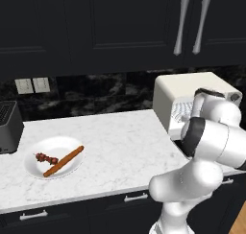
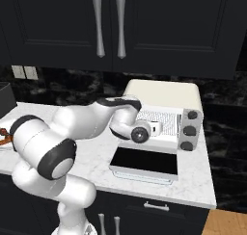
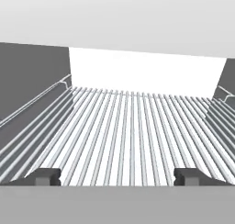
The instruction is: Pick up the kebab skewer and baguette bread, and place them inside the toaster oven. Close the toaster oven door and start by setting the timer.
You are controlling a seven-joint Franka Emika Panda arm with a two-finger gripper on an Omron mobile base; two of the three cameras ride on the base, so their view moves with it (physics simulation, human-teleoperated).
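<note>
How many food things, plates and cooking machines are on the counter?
Food: 2, the kebab skewer and the baguette bread
Plates: 1, the white plate
Cooking machines: 2, the toaster oven and the dark toaster
Total: 5

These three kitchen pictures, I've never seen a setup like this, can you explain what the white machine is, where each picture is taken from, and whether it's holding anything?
It is a rendered kitchen with a white robot arm. Two pictures come from cameras behind the arm, one at its left and one at its right. The third looks out from the hand itself, between its gripper tips, which stand wide apart and hold nothing.

The hand is at the mouth of the toaster oven, facing its wire rack. The toaster oven door lies folded down, open.

Further left on the marble counter, a white plate carries the kebab skewer and the baguette bread, both untouched. A dark toaster stands beside it.
</note>
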